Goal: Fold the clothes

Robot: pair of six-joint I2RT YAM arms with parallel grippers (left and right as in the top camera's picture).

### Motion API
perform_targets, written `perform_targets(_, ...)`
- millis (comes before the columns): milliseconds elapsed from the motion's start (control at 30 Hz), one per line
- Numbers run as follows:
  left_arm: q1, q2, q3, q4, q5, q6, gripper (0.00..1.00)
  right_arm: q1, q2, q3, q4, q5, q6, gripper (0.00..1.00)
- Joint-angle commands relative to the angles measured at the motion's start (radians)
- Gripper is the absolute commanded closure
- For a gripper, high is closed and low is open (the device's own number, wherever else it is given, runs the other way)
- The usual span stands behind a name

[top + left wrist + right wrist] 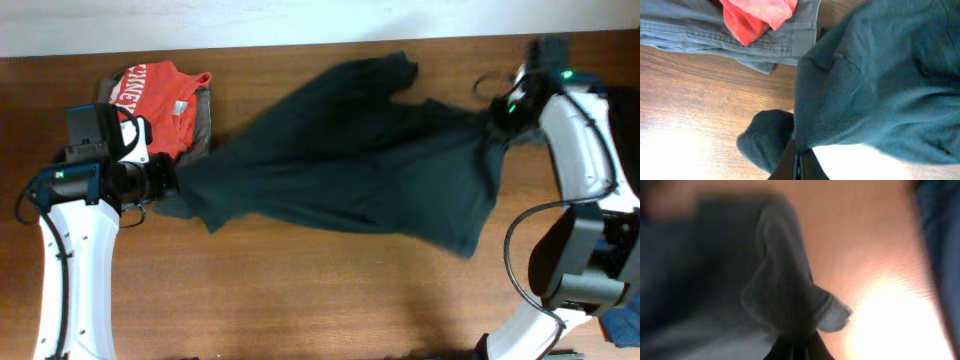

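Dark T-shirt (350,170) spread | left fingers (788,167) pinch its left edge | right fingers (810,351) pinch right edge

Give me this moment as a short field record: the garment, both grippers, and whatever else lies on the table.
garment: dark T-shirt, unfolded and rumpled, stretched across the table between the two arms
left gripper: shut, pinching the shirt's edge at its own end
right gripper: shut on a fold of the shirt at the opposite end; this view is blurred
other items: red tee lying on a grey garment, beside the left arm
fold progress: no fold made yet
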Motion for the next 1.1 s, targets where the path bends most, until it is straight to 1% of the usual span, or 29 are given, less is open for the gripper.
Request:
perform_targets(0,0.004,-0.009,0.012,0.003,-0.008,-0.009,0.99,-0.035,-0.011,0.06,0.052,0.034,-0.01,0.91)
perform_targets(33,0.004,-0.009,0.012,0.003,-0.008,-0.009,1.0,-0.041,-0.007,0.059,0.055,0.037,-0.01,0.83)
perform_targets(67,0.004,-0.009,0.012,0.004,-0.008,-0.009,0.99,-0.045,-0.005,0.057,0.054,0.035,-0.01,0.69)
perform_targets(100,0.004,-0.009,0.012,0.004,-0.008,-0.009,1.0,-0.05,-0.002,0.048,0.046,0.036,-0.01,0.41)
perform_targets(133,0.004,-0.009,0.012,0.006,-0.008,-0.008,1.0,-0.052,-0.001,0.045,0.027,0.036,-0.01,0.29)
perform_targets(167,0.004,-0.009,0.012,0.009,-0.008,-0.009,1.0,-0.052,0.0,0.041,-0.026,0.035,-0.009,0.23)
perform_targets(233,0.004,-0.009,0.012,0.011,-0.008,-0.008,1.0,-0.05,0.0,0.041,-0.105,0.03,-0.009,0.2)
perform_targets(267,0.004,-0.009,0.012,0.012,-0.008,-0.008,1.0,-0.048,0.0,0.041,-0.187,-0.009,-0.009,0.2)
perform_targets(367,0.004,-0.009,0.012,0.018,-0.008,-0.008,1.0,-0.037,0.0,0.032,-0.331,-0.103,-0.009,0.2)
perform_targets(400,0.004,-0.009,0.012,0.023,-0.008,-0.008,1.0,-0.016,0.0,0.007,-0.405,-0.127,-0.009,0.21)
perform_targets(433,0.004,-0.009,0.012,0.026,-0.008,-0.009,1.0,-0.004,0.0,-0.011,-0.421,-0.127,-0.009,0.21)
perform_targets(500,0.004,-0.009,0.012,0.033,-0.007,-0.009,1.0,0.046,0.0,-0.104,-0.421,-0.127,-0.005,0.22)
perform_targets(633,0.004,-0.009,0.012,0.033,-0.007,-0.009,1.0,0.138,0.0,-0.341,-0.275,-0.132,0.048,0.24)
perform_targets(667,0.004,-0.009,0.012,0.033,-0.007,-0.008,1.0,0.16,0.0,-0.402,-0.218,-0.166,0.051,0.24)
perform_targets(733,0.004,-0.009,0.012,0.034,-0.007,-0.008,0.99,0.175,0.0,-0.446,-0.16,-0.192,0.073,0.24)
perform_targets(767,0.004,-0.009,0.012,0.037,-0.007,-0.009,1.0,0.186,0.0,-0.485,-0.082,-0.192,0.122,0.24)
perform_targets(867,0.004,-0.009,0.012,0.038,-0.007,-0.009,1.0,0.187,0.0,-0.534,0.068,-0.193,0.188,0.24)
perform_targets(900,0.004,-0.009,0.012,0.037,-0.007,-0.009,1.0,0.187,0.0,-0.537,0.09,-0.192,0.191,0.3)
perform_targets(933,0.004,-0.009,0.012,0.035,-0.007,-0.009,1.0,0.187,0.0,-0.537,0.114,-0.192,0.191,0.44)
perform_targets(967,0.004,-0.009,0.012,0.034,-0.006,-0.009,1.0,0.187,-0.002,-0.535,0.131,-0.191,0.19,0.66)
perform_targets(1000,0.004,-0.009,0.012,0.034,-0.006,-0.009,1.0,0.183,-0.002,-0.525,0.123,-0.191,0.186,0.82)
perform_targets(1033,0.004,-0.009,0.012,0.035,-0.007,-0.009,1.0,0.179,-0.006,-0.508,0.098,-0.192,0.168,0.9)
perform_targets(1067,0.004,-0.009,0.012,0.035,-0.006,-0.009,1.0,0.175,-0.016,-0.472,0.04,-0.187,0.122,0.95)
